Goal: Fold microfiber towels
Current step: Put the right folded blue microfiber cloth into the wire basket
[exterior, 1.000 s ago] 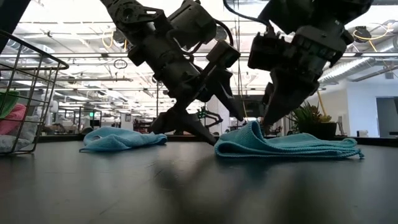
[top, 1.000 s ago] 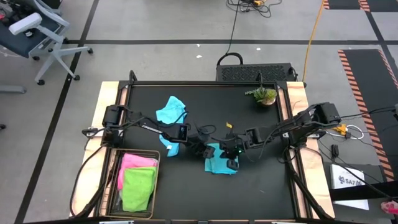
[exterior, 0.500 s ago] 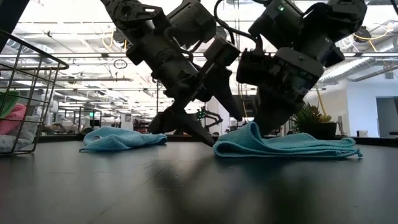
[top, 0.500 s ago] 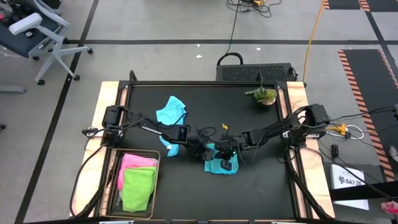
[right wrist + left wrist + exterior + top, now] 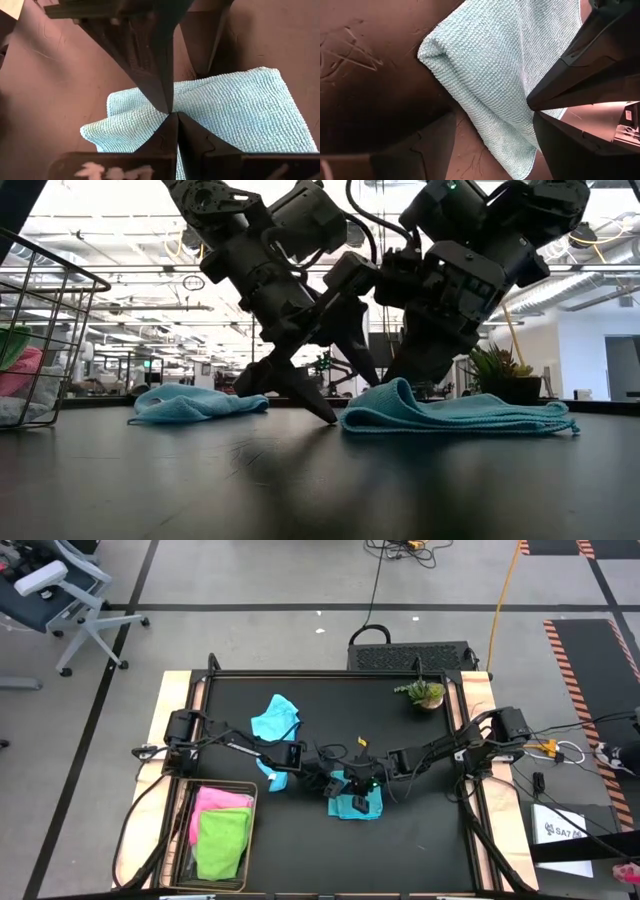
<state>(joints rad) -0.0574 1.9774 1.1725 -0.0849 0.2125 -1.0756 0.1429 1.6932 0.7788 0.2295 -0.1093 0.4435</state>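
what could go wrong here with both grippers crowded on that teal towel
1. The open left gripper straddles the teal towel's rolled edge; closing may pinch only one layer or scrape the table.
2. The shut right gripper sits right against the left gripper on that towel, so the arms could collide.
3. Dragging the towel might undo the fold already made.

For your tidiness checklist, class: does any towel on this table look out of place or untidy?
Yes. The light blue towel lies crumpled and unfolded at the table's far side, while the teal towel between both grippers is folded flat, and the pink and lime green towels sit in the wire basket.
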